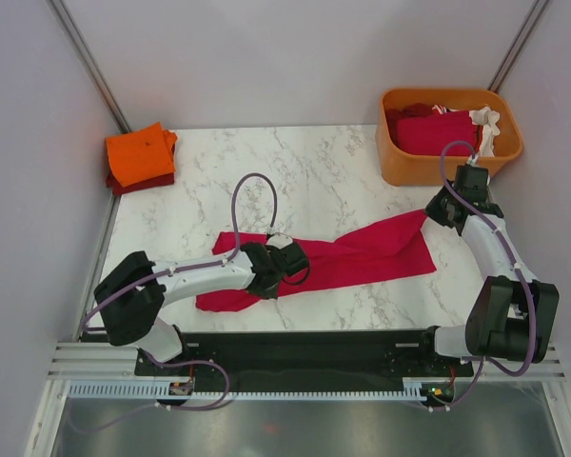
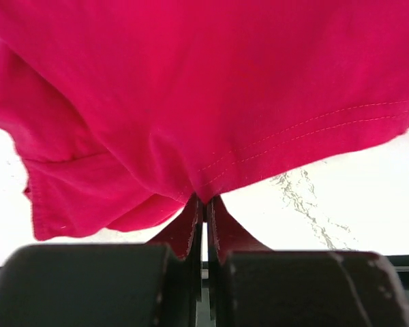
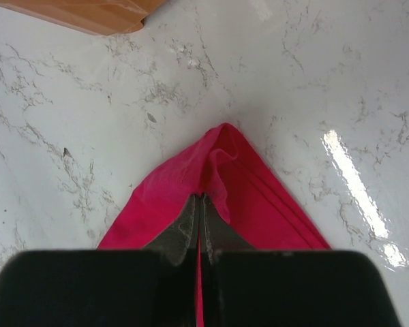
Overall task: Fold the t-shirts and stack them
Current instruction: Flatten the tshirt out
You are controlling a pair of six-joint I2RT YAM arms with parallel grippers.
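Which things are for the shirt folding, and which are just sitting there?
For the job: pink t-shirt, pinched by left hand and right hand; folded orange t-shirt; heaped red and white shirts.
Just there: orange tub holding them; marble table.

A crimson-pink shirt (image 1: 362, 255) lies stretched in a crumpled band across the desk (image 1: 324, 171) — its left end bunched. Far left, a folded orange shirt (image 1: 139, 153) tops a dark red one (image 1: 138, 185).

One tub (image 1: 428, 173), at least six t-shirts (image 1: 371, 249) (at least three lie inside it), two pincers (image 2: 204, 201) (image 3: 199, 197).
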